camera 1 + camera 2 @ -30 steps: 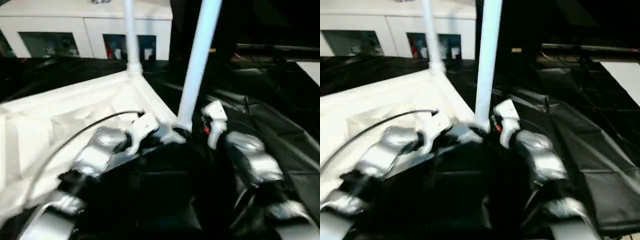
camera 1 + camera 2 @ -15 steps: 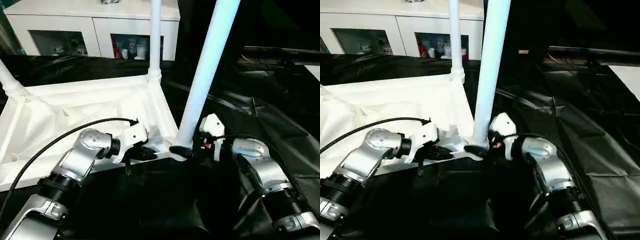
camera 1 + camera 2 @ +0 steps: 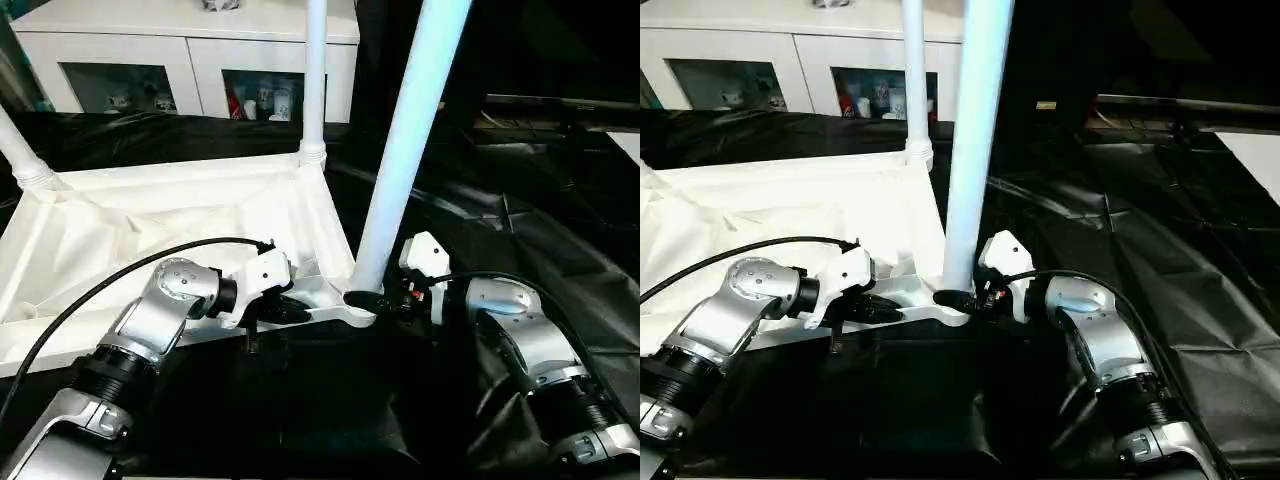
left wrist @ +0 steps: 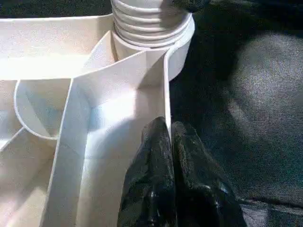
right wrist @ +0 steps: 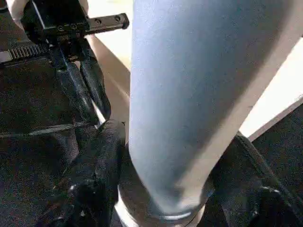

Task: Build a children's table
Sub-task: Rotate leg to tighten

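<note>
Left claw [image 3: 290, 312], head view: silver forearm reaches in from the left, fingers pinched on the near rim of the tabletop [image 3: 150, 230], which lies underside up on black sheeting [image 3: 560, 230].
Right claw [image 3: 385, 300], head view: forearm bent in from the right, fingers either side of the near leg [image 3: 405, 150] at its corner socket.
Left wrist view: black fingertips [image 4: 161, 156] closed on the thin rim wall.
Right wrist view: fingers [image 5: 102, 161] flank the leg base, a narrow gap showing.
Behind: cabinet [image 3: 190, 50].
</note>
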